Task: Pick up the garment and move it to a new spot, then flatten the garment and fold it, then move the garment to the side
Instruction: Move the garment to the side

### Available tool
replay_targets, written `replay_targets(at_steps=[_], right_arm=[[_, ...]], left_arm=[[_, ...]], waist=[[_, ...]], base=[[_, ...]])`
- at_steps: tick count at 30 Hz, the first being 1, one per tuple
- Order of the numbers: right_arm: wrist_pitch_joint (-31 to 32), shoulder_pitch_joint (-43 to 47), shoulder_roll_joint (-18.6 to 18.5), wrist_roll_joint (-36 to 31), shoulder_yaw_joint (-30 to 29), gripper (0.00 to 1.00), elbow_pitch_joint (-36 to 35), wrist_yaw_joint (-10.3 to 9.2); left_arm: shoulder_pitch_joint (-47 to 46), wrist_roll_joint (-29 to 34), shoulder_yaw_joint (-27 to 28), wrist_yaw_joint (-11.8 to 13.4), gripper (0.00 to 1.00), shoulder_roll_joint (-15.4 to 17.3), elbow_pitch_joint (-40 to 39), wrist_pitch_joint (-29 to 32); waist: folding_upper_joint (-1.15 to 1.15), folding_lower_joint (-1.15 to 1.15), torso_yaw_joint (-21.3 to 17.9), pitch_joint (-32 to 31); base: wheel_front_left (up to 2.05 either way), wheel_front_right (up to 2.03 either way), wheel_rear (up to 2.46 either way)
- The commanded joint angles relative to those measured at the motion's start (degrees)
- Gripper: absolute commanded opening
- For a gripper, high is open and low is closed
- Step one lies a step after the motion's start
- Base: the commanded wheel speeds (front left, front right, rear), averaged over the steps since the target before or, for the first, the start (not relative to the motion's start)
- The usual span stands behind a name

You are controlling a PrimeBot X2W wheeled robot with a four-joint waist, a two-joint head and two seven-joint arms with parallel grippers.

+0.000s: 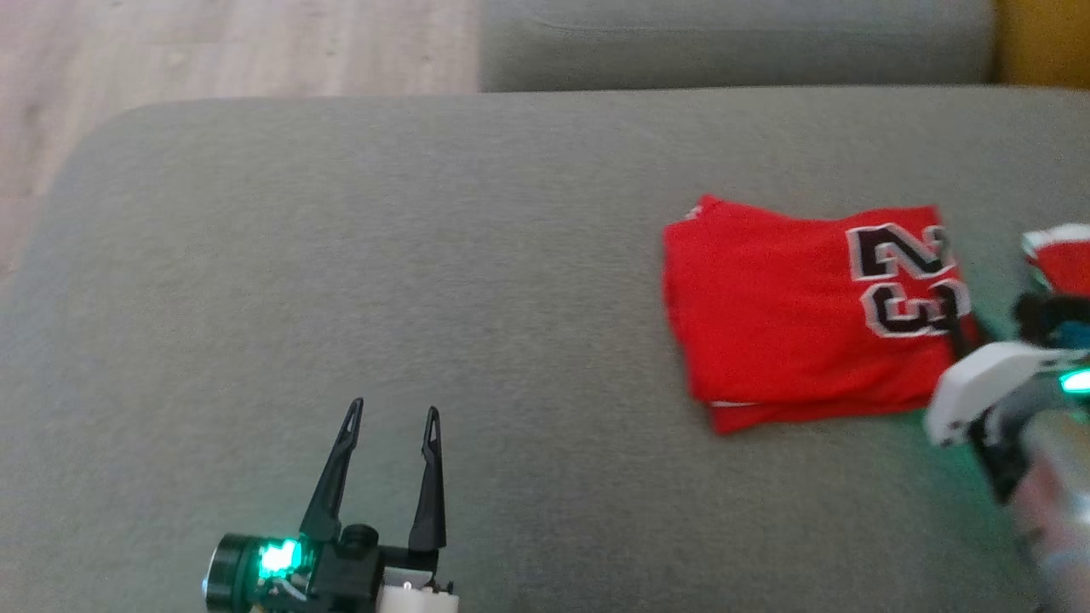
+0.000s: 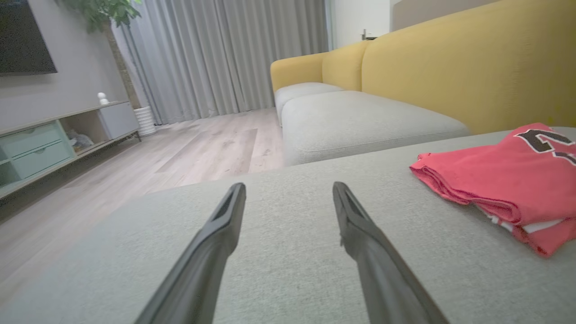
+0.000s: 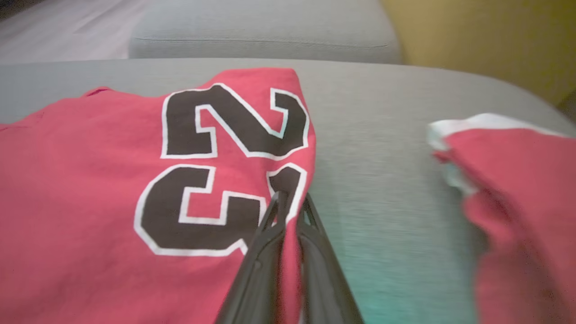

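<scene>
My right gripper (image 3: pixel 291 200) is clenched on the right edge of the folded red jersey (image 1: pixel 783 323), with fabric pinched between its fingers beside the black 23. The jersey lies centre right in the head frame on the grey sofa cushion (image 1: pixel 426 255). My left gripper (image 1: pixel 394 409) hangs released at lower left, well apart from it. Another red-and-white garment (image 1: pixel 1060 260) sits at the right edge.

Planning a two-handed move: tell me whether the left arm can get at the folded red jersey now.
Probably yes: bare grey cushion lies between the open left gripper and the red jersey, whose far edge the right gripper pinches.
</scene>
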Motion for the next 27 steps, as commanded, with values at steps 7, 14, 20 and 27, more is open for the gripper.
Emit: replay_targets(at_steps=[7,14,20,27], right_arm=[[1.35,-5.08,-11.35,-1.64,0.51,0.0,-5.54,-0.04],[4.37,-7.26,-19.51,-3.4,-2.54,0.0,-10.17,-0.04],[6.54,-5.84,-22.11,-7.77,-10.7,1.0,-12.15,-0.04],[6.91,-0.38,-15.21,-14.66,-18.57,1.0,-16.41,-0.04]], left_arm=[[-3.68,-0.02,0.78,0.4,1.0,0.66,-2.05,-0.37],[-5.94,0.13,0.22,0.7,1.0,0.99,-1.91,-0.37],[-6.54,-0.43,-0.07,0.97,1.0,1.18,-1.44,-0.37],[-5.45,-2.47,0.75,0.16,1.0,0.81,0.66,-0.37]], waist=[[0.0,0.0,-7.94,4.46],[0.0,0.0,-9.93,7.5],[0.0,0.0,-10.12,7.83],[0.0,0.0,-10.01,4.16]], base=[[0.0,0.0,0.0],[0.0,0.0,0.0],[0.0,0.0,0.0],[0.0,0.0,0.0]])
